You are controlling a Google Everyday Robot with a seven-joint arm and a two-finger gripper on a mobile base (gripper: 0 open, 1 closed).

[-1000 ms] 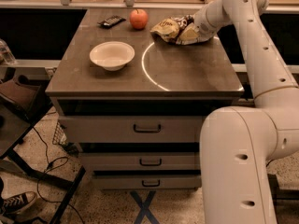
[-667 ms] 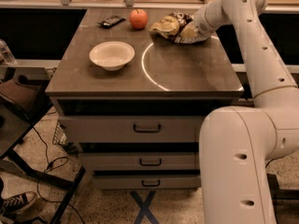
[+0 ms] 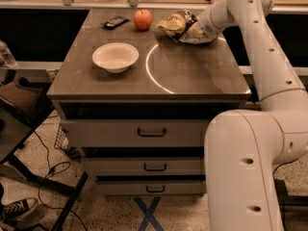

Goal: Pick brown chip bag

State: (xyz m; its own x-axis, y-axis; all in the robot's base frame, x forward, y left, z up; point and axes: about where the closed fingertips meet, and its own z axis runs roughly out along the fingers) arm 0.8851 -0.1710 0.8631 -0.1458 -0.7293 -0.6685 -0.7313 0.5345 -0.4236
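One brown chip bag (image 3: 177,23), table (image 3: 192,76) 1 o'clock, against gripper (image 3: 193,30); grip state cannot be told. One white bowl (image 3: 115,57), 10 o'clock. One apple (image 3: 143,19), 12 o'clock. Three drawers (image 3: 151,132); speckled floor (image 3: 110,211).

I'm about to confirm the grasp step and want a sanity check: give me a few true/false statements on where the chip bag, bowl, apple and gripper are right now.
1. The brown chip bag is at the back right of the cabinet top. True.
2. The gripper is over the bowl. False: it is at the chip bag's right side, well away from the white bowl.
3. The apple sits inside the bowl. False: it stands on the cabinet top behind the bowl, just left of the bag.
4. The bowl is empty. True.
5. The top drawer is pulled open. False: it looks shut, like the two below it.
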